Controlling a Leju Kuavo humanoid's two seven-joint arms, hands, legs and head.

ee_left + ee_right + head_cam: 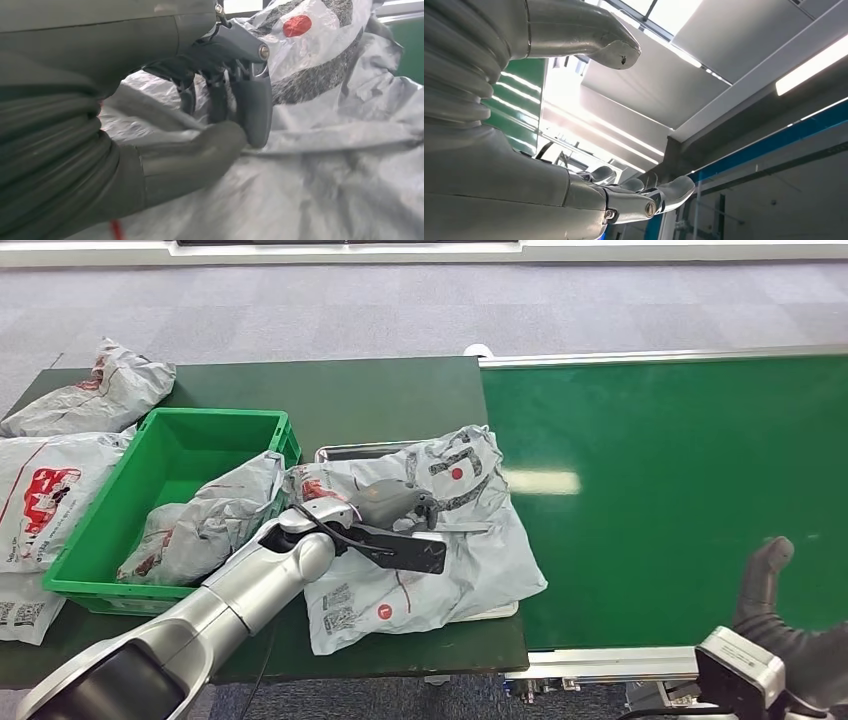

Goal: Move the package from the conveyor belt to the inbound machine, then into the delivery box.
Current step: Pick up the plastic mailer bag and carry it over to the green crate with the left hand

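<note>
Plastic this soft will sag and slide, so treat the package [440, 540] as limp, light and slippery. It lies crumpled on the inbound machine's metal tray [340, 451], on the dark green counter [380, 390] just beside the conveyor belt [680, 490]. Your left hand [395, 505] rests on top of it, and the wrist view shows thumb and fingers [255, 115] closed on a raised fold of the film [320, 140]. Keep hold of a gathered bunch rather than a flat face; I judge a thin pinch may slip. Your right hand [775, 600] points upward at the belt's near edge, fingers [674, 192] apart, holding nothing. Further left, the green delivery box [170, 470] already holds one grey parcel [205, 525], with more parcels [90, 390] beyond it. Grey carpet [300, 310] lies past the counter.
</note>
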